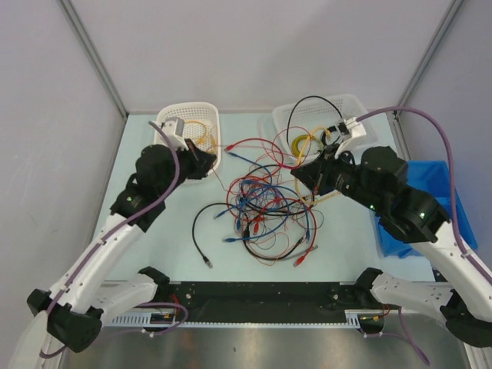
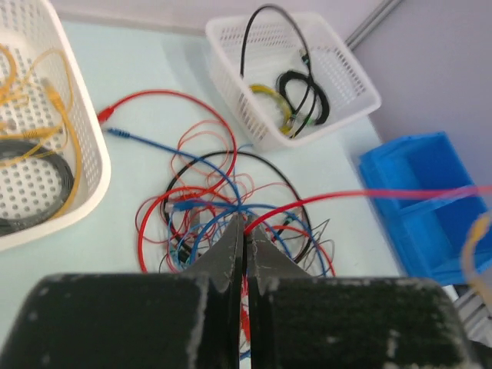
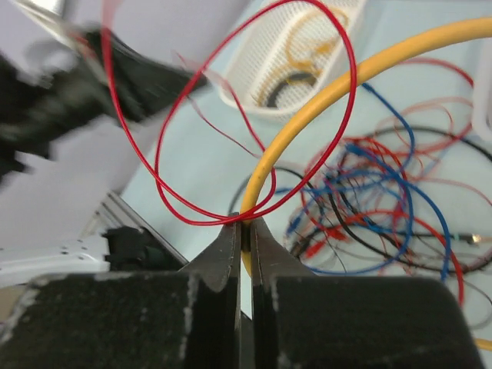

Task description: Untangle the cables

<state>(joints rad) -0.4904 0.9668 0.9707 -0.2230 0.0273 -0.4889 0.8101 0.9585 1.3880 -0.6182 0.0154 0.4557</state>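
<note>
Two white baskets stand at the far side of the table [image 1: 161,238] in my overhead view. The left basket [image 1: 188,106] holds yellow and black coils, and a black loop rises out of the right basket [image 1: 355,101]. Between them and nearer to me, the cables [image 1: 265,211] lie in one knotted heap of red, blue and black strands, with a loose black one curving off to its left. My left gripper [image 1: 211,161] hangs just beside the left basket's near corner. My right gripper [image 1: 301,178] is at the heap's far right edge, in front of the right basket. A blue bin [image 1: 442,184] sits at the right, partly under that arm.

From the left wrist I see the fingers pressed together with no gap. A red wire [image 2: 346,196] leaves their tips and runs off to the right, above the heap and across the blue bin.

From the right wrist the fingers are likewise closed, pinching a yellow cable [image 3: 323,96] that arcs up and away to the right. A thin red loop [image 3: 200,221] passes right at the same tips, and I cannot tell whether it is caught too. The heap lies on the table beyond, to the right.
</note>
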